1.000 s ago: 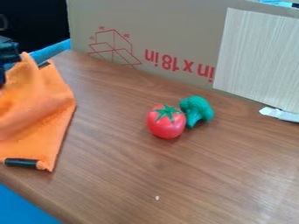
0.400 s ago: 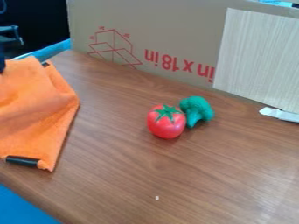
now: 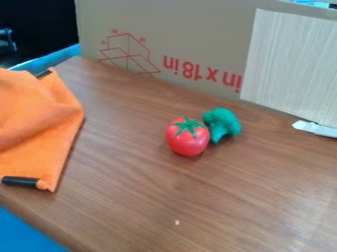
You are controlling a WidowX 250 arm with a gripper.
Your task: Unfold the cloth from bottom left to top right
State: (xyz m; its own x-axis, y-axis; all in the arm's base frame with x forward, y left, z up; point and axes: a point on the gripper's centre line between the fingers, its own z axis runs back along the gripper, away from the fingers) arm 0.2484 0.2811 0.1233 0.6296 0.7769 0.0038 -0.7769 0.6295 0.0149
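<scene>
The orange cloth (image 3: 39,128) lies at the table's left end and runs out past the left edge of the camera view. Its upper part is rumpled and bulges upward near the left edge. A black piece (image 3: 19,181) sits at its lower border, and a smaller dark piece shows by its top corner. Above the cloth, at the left edge, a small part of my black arm (image 3: 7,41) can be seen against the dark background.
A red tomato (image 3: 187,137) and a green broccoli (image 3: 221,125) stand close together mid-table (image 3: 197,202). A cardboard panel (image 3: 191,29) walls off the back, with a pale board (image 3: 289,64) and a white object (image 3: 315,128) at the right.
The cloth's right side shifted slightly right, then back left, and its raised upper corner has gone left. The black gripper parts have moved left, mostly out past the edge.
</scene>
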